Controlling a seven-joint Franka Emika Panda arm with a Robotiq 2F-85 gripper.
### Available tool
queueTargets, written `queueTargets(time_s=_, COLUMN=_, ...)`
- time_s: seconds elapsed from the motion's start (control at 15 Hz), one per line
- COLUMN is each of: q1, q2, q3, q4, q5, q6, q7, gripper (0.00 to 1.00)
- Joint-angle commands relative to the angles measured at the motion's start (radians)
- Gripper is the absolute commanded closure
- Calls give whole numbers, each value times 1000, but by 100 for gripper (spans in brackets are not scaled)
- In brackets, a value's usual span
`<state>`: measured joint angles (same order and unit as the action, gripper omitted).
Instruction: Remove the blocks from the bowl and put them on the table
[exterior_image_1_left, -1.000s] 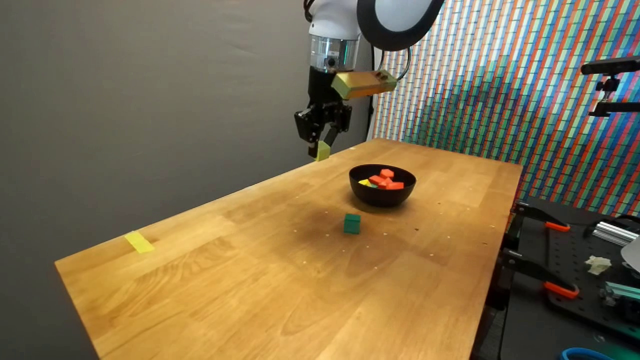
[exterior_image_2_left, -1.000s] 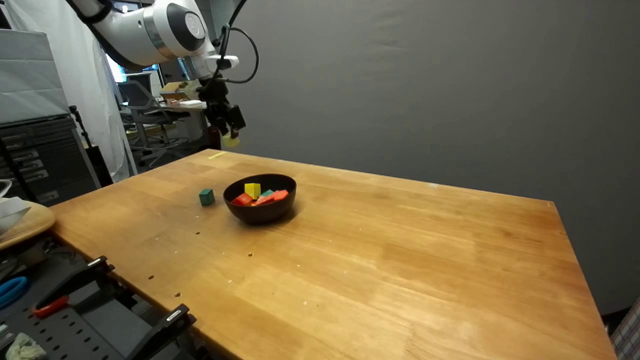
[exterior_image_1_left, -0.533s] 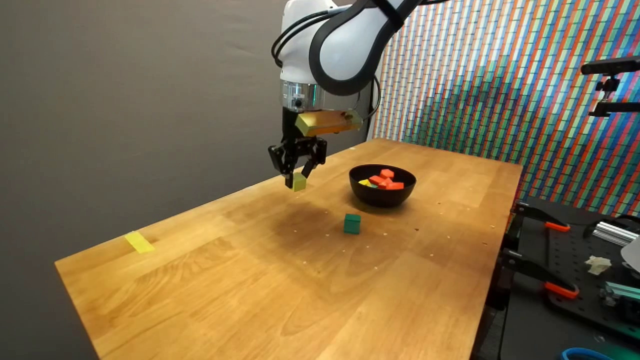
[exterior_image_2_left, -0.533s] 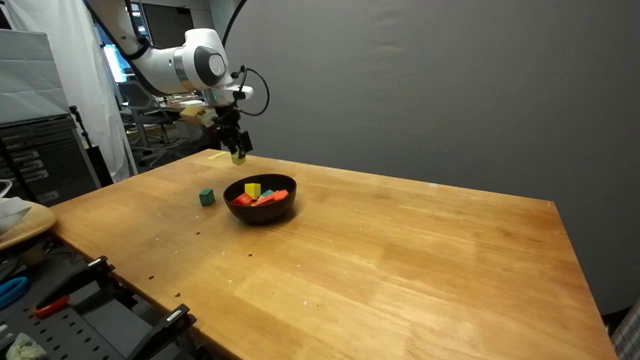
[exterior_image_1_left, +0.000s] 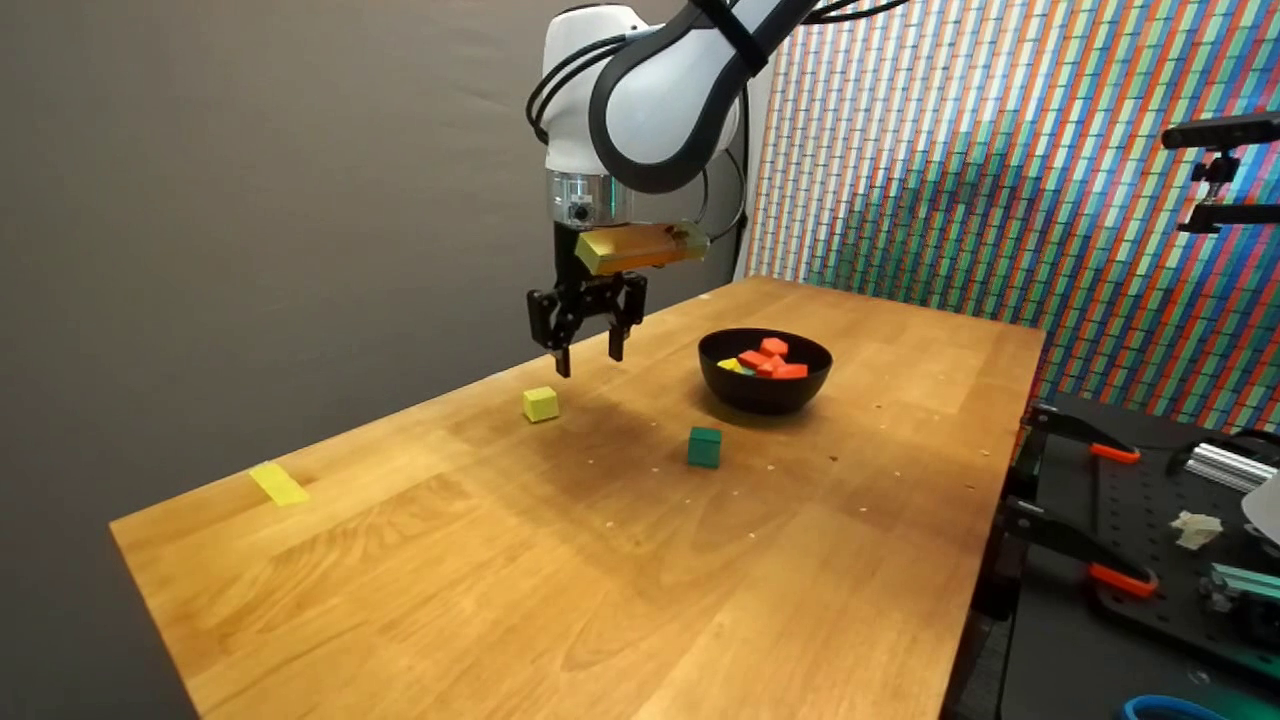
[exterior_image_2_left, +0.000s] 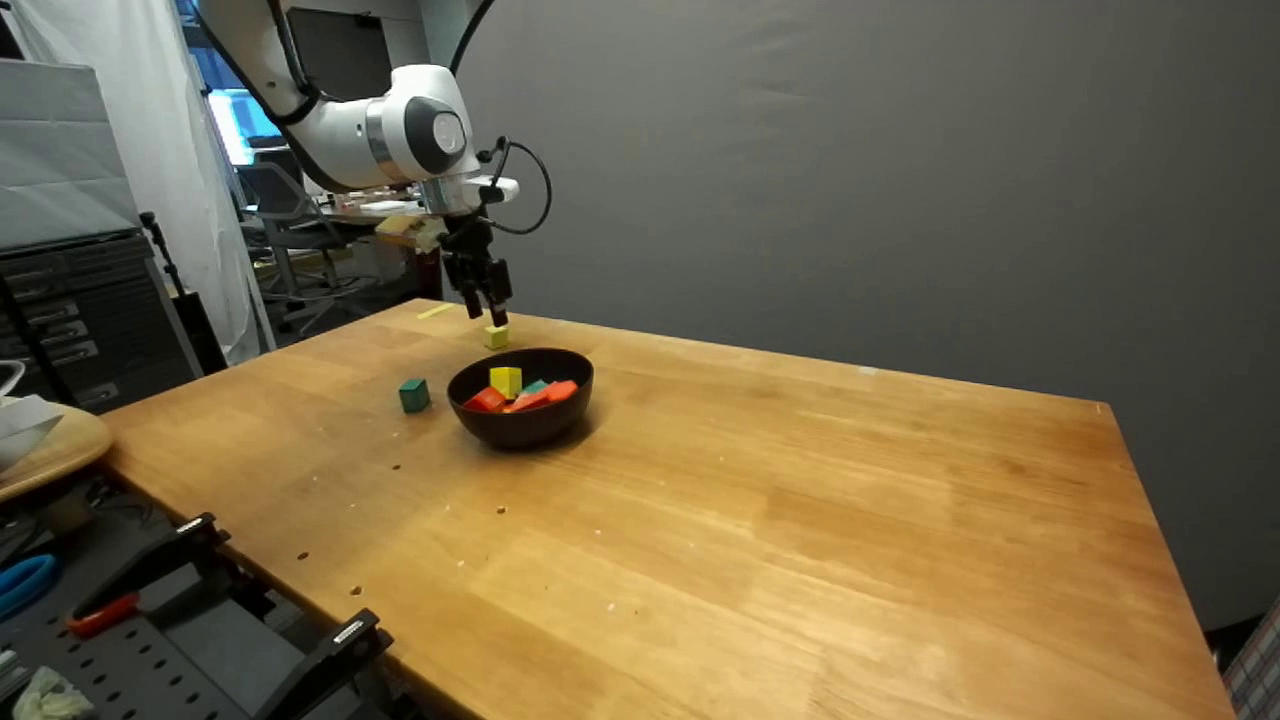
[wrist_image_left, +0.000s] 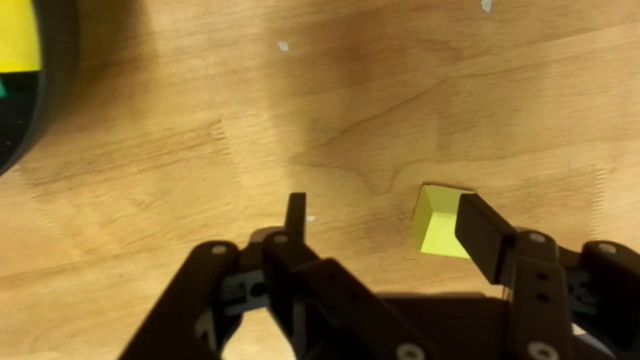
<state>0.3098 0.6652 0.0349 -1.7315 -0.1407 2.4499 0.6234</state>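
Observation:
My gripper (exterior_image_1_left: 590, 364) is open and empty above the table (exterior_image_1_left: 600, 600); it also shows in an exterior view (exterior_image_2_left: 487, 316) and the wrist view (wrist_image_left: 381, 215). A yellow block (exterior_image_1_left: 541, 404) sits on the table just below the fingertips; in the wrist view the same block (wrist_image_left: 440, 235) is partly covered by the right finger. A green block (exterior_image_1_left: 704, 447) stands on the table near the black bowl (exterior_image_1_left: 765, 398). The bowl holds several red blocks (exterior_image_1_left: 789, 371), a yellow block (exterior_image_2_left: 506, 381) and a green block (exterior_image_2_left: 535, 387), partly hidden. The bowl's edge (wrist_image_left: 57, 65) shows in the wrist view.
A flat yellow strip (exterior_image_1_left: 280, 483) lies at the table's edge. Black and orange clamps (exterior_image_1_left: 1075, 545) grip the table's side, beside a black perforated board (exterior_image_1_left: 1130, 500). A grey wall (exterior_image_2_left: 850, 180) runs along the opposite long edge.
The gripper came down toward the table with the yellow block between its fingers. It has since opened, and the block is now on the table below it. The bowl and green block have not moved.

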Motion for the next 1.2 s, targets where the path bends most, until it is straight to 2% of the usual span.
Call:
queueTargets(time_s=0.0, q1=-7, q2=-151, q3=-50, q4=-94, q5=-13, q6=-135, q7=-61, gripper=0)
queueTargets(time_s=0.2, q1=-21, q2=-263, q3=-119, q4=-199, q5=-88, q6=-161, q7=-34, gripper=0)
queueTargets(time_s=0.33, q1=-50, q2=-306, q3=-150, q4=-267, q5=-112, q6=-119, q7=3, gripper=0)
queueTargets(time_s=0.47, q1=-90, q2=-328, q3=-165, q4=-323, q5=-98, q6=-80, q7=44, gripper=0)
queueTargets(time_s=0.73, q1=-159, q2=-359, q3=-153, q4=-411, q5=-29, q6=-90, q7=64, gripper=0)
queueTargets(time_s=0.87, q1=-176, q2=-372, q3=-152, q4=-464, q5=12, q6=-58, q7=92, gripper=11)
queueTargets(time_s=0.93, q1=-189, q2=-373, q3=-142, q4=-483, q5=56, q6=-51, q7=92, gripper=22)
queueTargets(time_s=1.0, q1=-196, q2=-372, q3=-138, q4=-503, q5=92, q6=-28, q7=101, gripper=27)
queueTargets(time_s=1.07, q1=-201, q2=-371, q3=-133, q4=-521, q5=128, q6=-6, q7=107, gripper=36)
queueTargets(time_s=1.13, q1=-203, q2=-369, q3=-130, q4=-537, q5=160, q6=17, q7=112, gripper=34)
